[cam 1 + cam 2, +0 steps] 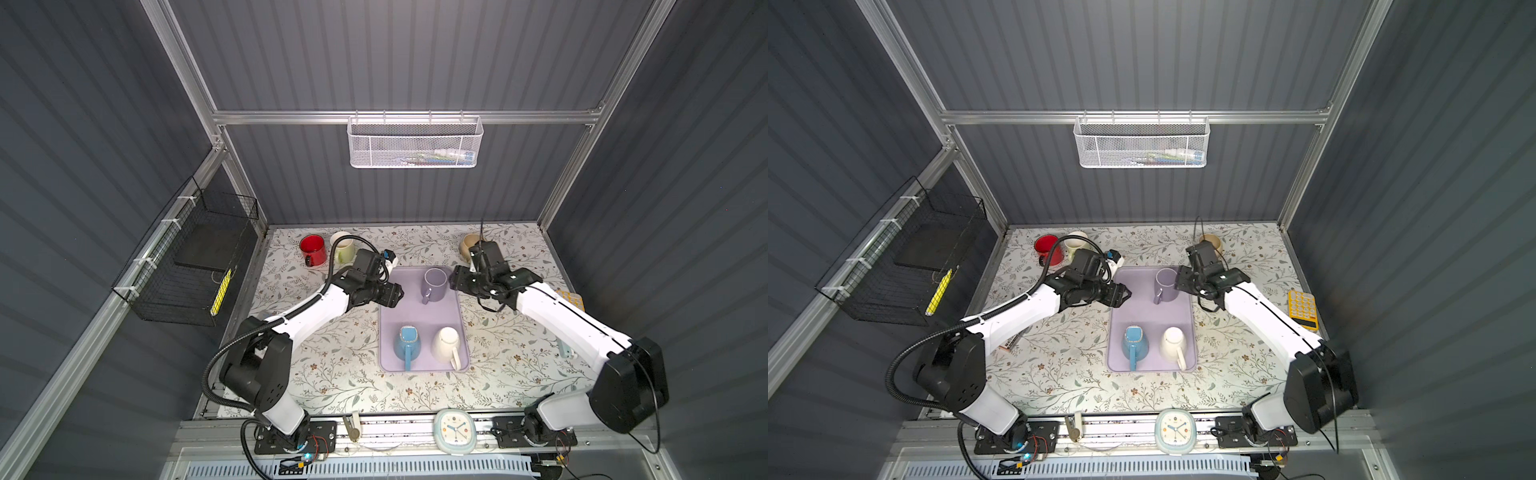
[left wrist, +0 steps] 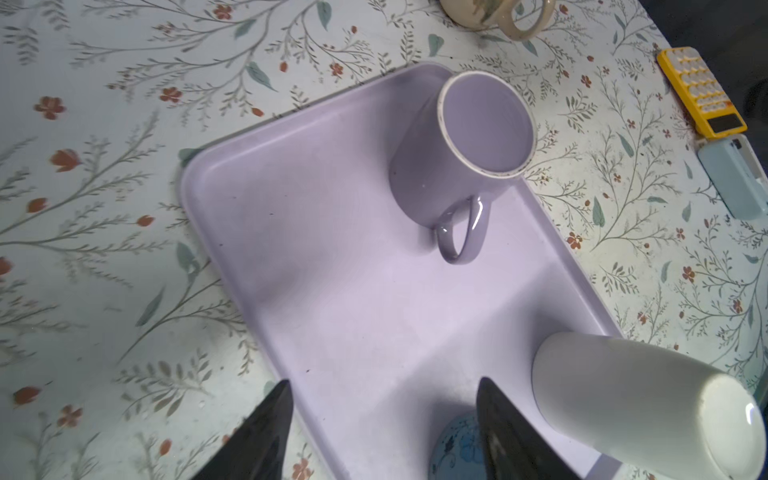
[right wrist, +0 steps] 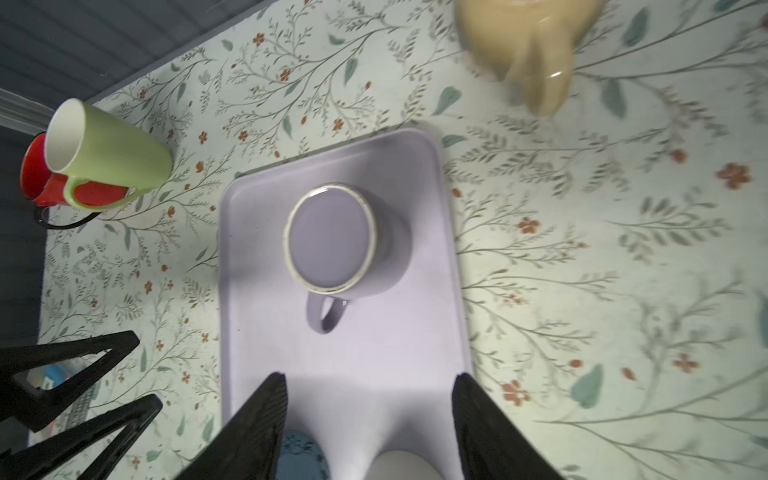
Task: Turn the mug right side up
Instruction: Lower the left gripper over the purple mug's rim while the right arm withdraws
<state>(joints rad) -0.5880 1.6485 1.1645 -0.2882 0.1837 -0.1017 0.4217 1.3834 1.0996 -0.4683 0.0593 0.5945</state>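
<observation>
While mouth-up on the tray (image 1: 417,318), a glossy lilac mug (image 1: 434,283), white-rimmed.

Our left arm (image 1: 307,309) rises from its base, bends at the elbow and stretches forward and inward. Our right arm (image 1: 569,316) mirrors it from the opposite side. We bend both wrists so that the grippers point towards each other across the middle, well apart. Our left gripper (image 1: 398,296) holds its jaws spread and grips nothing; its two dark fingers (image 2: 266,432) stand wide in the left wrist view. Our right gripper (image 1: 454,283) is likewise parted and empty.
</observation>
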